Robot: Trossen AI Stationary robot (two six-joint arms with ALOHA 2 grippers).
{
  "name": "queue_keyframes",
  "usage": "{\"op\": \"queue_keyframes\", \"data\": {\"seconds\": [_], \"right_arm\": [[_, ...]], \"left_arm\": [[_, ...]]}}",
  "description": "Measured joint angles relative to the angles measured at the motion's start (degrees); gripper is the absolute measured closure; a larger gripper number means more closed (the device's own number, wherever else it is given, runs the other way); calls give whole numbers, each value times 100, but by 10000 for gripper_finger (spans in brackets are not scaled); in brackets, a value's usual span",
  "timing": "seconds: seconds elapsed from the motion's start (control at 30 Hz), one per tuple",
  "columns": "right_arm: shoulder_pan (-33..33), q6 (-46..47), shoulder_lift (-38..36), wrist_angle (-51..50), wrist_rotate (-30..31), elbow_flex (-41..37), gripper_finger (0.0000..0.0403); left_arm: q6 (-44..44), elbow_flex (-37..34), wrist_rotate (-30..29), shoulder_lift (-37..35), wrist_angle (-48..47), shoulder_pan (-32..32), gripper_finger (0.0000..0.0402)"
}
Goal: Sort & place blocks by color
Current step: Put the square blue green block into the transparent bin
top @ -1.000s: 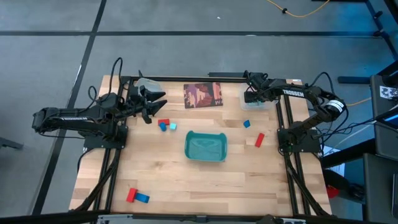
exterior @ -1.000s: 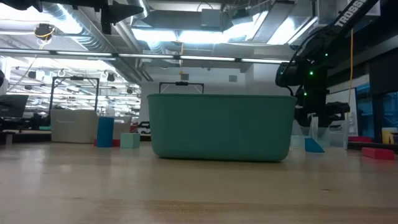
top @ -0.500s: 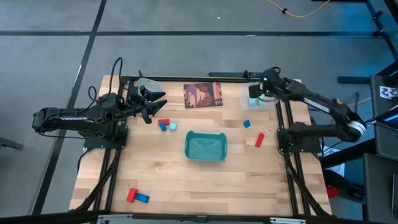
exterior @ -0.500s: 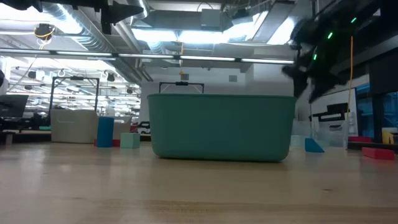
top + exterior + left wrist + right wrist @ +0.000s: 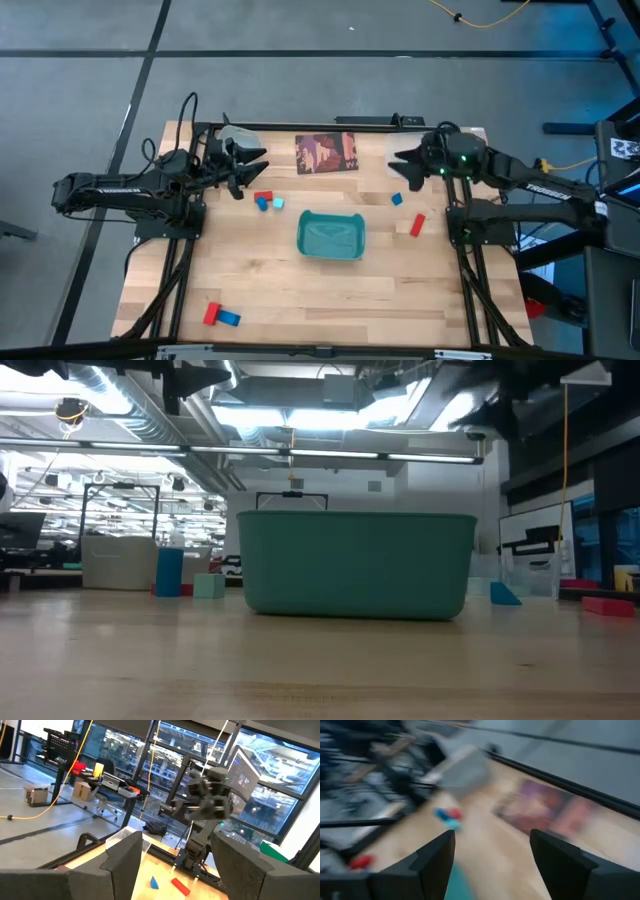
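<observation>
Just below right end effector [image 5: 402,165], blue block [image 5: 397,199].

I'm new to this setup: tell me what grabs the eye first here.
The teal rectangular plastic tray sits mid-table on the pale wooden tabletop, with small red, dark blue and cyan blocks scattered around it. The right gripper, open, hangs above the table's far right corner, and the left gripper, also open, waits at the far left beside the brownish-red printed card.

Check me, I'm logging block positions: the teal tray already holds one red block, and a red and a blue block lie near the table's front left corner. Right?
Not quite. The high view shows the teal tray empty. The red block and blue block do lie near the front left corner.
</observation>
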Motion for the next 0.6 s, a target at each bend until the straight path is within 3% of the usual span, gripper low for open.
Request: {"op": "queue_keyframes", "data": {"seconds": [0.3,0.6], "right_arm": [[1609,-549,337,1999,2,2,141],[1930,-923,533,2308,55,2,141]], "left_arm": [[23,0,839,0,0,-2,172],[39,0,1077,2,-2,-2,172]]}}
